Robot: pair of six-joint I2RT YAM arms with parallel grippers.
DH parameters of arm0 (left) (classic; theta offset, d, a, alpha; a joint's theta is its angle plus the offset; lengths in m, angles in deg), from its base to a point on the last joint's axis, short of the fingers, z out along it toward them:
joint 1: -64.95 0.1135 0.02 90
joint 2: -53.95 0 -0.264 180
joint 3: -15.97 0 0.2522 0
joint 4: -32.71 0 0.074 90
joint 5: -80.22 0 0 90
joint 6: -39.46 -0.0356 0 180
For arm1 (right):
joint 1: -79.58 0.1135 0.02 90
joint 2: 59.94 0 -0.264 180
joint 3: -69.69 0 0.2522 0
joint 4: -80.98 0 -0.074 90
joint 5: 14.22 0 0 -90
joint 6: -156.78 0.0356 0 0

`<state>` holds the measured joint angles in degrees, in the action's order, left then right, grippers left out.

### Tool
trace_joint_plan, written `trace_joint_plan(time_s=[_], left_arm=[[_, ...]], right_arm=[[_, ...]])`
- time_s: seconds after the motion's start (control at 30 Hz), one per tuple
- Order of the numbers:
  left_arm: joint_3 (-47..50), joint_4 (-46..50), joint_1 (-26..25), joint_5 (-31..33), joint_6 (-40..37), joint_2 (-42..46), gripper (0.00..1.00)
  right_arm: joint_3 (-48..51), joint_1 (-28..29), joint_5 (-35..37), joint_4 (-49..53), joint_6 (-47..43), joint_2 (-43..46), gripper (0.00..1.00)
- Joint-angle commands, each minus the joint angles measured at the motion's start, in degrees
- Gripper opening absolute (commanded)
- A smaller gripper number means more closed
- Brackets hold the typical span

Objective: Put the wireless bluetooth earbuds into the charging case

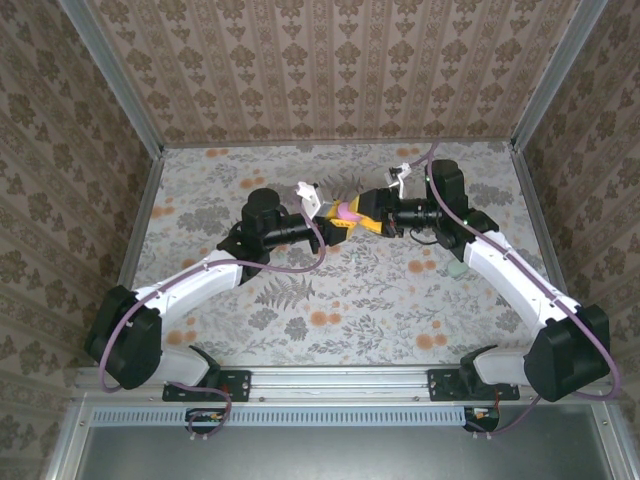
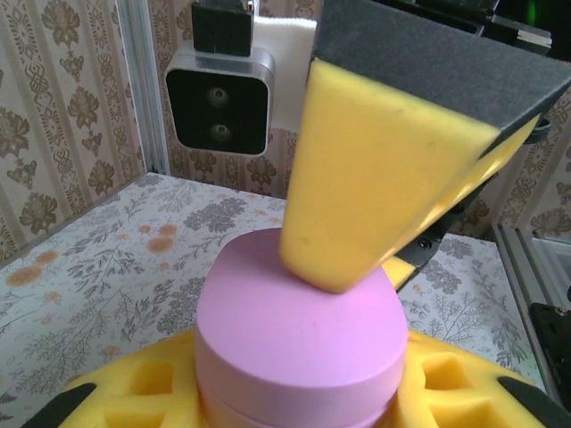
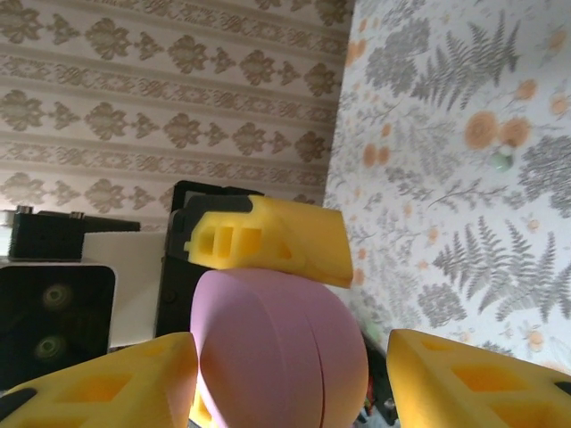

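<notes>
clenched on the pink charging case (image 2: 299, 330) with left gripper (image 2: 294, 397); spread around it with right gripper (image 3: 285, 379), touching on one side

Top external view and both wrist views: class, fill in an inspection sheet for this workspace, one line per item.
Surface: floral-print tabletop, flat.
Job's things: small glossy pink rounded charging case, lid closed, between the two grippers.
Clutter: small pale green item beside the right arm, too small to identify.
Grippers: left gripper shut on the charging case; right gripper open, one yellow foam finger touching it.
Cables: purple cables along both arms.
Surroundings: patterned wallpaper walls, aluminium frame.
</notes>
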<state>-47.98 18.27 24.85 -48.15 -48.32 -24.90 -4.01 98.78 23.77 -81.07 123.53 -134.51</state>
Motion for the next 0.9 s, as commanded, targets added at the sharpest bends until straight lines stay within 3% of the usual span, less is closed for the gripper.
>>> trace_joint_plan(time_s=[0.0, 0.43, 0.73, 0.87], left_arm=[[-2.20, -3.77, 0.06, -0.48, 1.95, 0.89, 0.27], [-2.41, -3.40, 0.02, -1.79, 1.80, 1.11, 0.29], [-2.47, -0.02, 0.03, -1.96, -0.82, 1.59, 0.32], [-2.61, 1.27, 0.10, -1.45, -1.90, 1.77, 0.38]], right_arm=[[1.14, -0.16, -5.53, -6.76, 3.95, -0.47, 0.58], [1.91, -0.52, -5.21, -9.64, 5.73, -0.98, 0.39], [3.15, -1.73, -3.71, -12.91, 8.37, -0.19, 0.32], [3.40, -2.06, -3.02, -13.30, 8.54, 0.03, 0.31]])
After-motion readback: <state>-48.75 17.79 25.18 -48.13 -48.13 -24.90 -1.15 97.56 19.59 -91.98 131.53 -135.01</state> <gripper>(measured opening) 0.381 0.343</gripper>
